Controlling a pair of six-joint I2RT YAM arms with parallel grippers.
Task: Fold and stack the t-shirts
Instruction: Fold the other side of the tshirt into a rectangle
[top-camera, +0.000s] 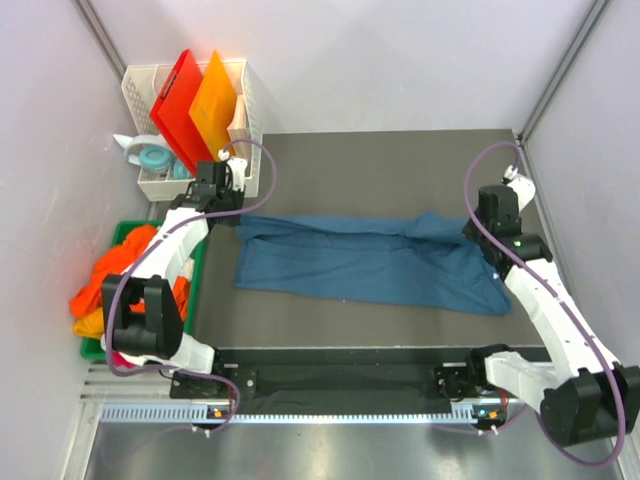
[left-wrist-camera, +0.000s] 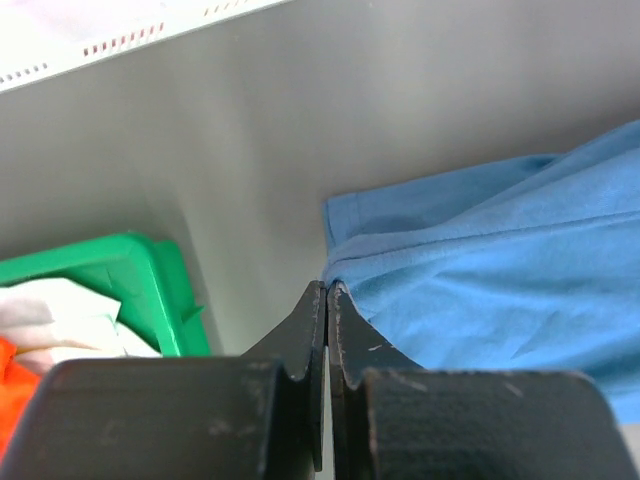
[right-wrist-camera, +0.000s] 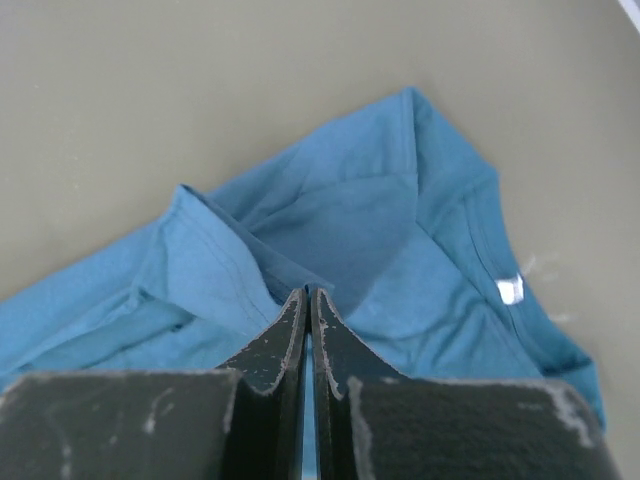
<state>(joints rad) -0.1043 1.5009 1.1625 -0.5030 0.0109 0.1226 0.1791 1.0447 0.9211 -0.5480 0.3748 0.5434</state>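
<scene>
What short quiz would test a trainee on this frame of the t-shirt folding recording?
1. True or false: the blue t-shirt lies spread on the table.
2. The red board and orange board stand in: A) the white basket, B) a gripper, C) the shirt's fold.
3. Fill in: the left gripper and right gripper both have jaws ____.
Key: 1 true; 2 A; 3 shut.
</scene>
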